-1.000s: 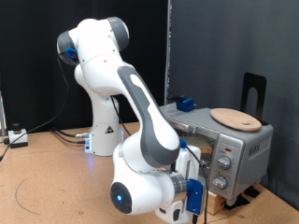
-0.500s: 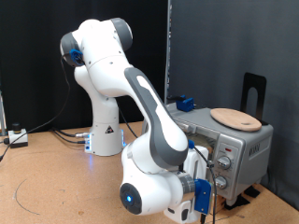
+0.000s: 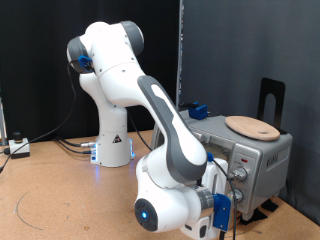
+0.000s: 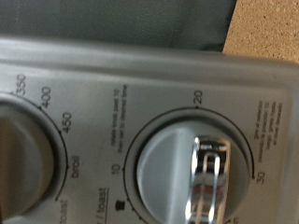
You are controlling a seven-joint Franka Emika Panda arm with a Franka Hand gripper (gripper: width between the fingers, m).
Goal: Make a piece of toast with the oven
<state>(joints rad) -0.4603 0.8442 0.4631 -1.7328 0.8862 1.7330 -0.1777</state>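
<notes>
**Gripper at the oven's timer knob**

Lower right of exterior view: gripper sits against the oven knob panel. Cannot tell whether its fingers are spread or pinching. Wrist view fills with the timer knob. Toast not visible. Risk: off-centre contact could slip and mis-set the dial.

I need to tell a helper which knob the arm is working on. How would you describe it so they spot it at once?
Find the silver oven at the exterior view's right, with a wooden plate on top. On its front panel, by the gripper, is the timer knob. Its dial reads 10, 20, 30; the neighbouring knob reads 350, 400, 450.
</notes>
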